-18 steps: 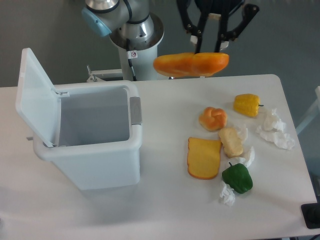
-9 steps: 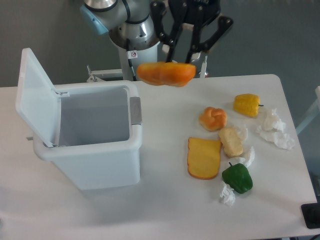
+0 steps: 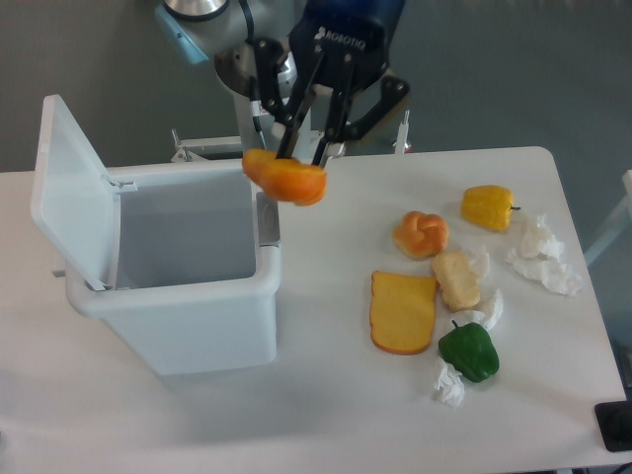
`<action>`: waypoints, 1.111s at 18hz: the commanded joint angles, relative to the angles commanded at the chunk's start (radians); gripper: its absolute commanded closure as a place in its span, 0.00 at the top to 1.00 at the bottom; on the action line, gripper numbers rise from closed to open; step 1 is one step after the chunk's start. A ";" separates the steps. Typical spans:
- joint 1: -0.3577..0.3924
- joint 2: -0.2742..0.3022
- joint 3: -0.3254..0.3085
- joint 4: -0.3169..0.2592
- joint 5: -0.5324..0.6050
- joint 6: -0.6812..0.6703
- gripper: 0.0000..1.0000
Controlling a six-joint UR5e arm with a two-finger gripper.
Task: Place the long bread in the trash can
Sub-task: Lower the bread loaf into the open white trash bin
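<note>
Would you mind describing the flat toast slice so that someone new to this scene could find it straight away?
Start at the white trash can on the table's left and look right, past a bare stretch of tabletop. The toast slice lies flat there, below the round knotted bun and left of the green pepper. It alone is thin, squarish and yellow with an orange crust edge.

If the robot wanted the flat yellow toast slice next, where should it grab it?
Probably from straight above, pinching the toast slice across its two long side edges near the middle. It lies flat on the table, so only its edges offer grip. The left edge has bare table beside it; the pale bread piece crowds the upper right corner.
</note>
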 joint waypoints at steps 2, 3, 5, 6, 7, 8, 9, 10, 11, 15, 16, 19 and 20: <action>-0.021 -0.008 0.003 0.017 -0.002 0.000 0.34; -0.032 -0.017 0.003 0.034 -0.002 0.000 0.34; -0.046 -0.028 0.009 0.049 0.000 0.000 0.34; -0.052 -0.034 0.009 0.049 0.000 0.000 0.34; -0.057 -0.035 0.008 0.049 0.000 0.000 0.34; -0.064 -0.040 0.008 0.049 0.000 0.000 0.34; -0.072 -0.046 0.009 0.049 0.000 0.003 0.34; -0.081 -0.048 0.008 0.049 0.000 0.009 0.34; -0.086 -0.051 0.008 0.049 0.000 0.012 0.34; -0.112 -0.063 0.000 0.049 0.000 0.031 0.34; -0.117 -0.064 -0.003 0.049 0.000 0.037 0.34; -0.126 -0.078 -0.006 0.049 0.000 0.048 0.34; -0.130 -0.081 -0.012 0.049 0.002 0.058 0.34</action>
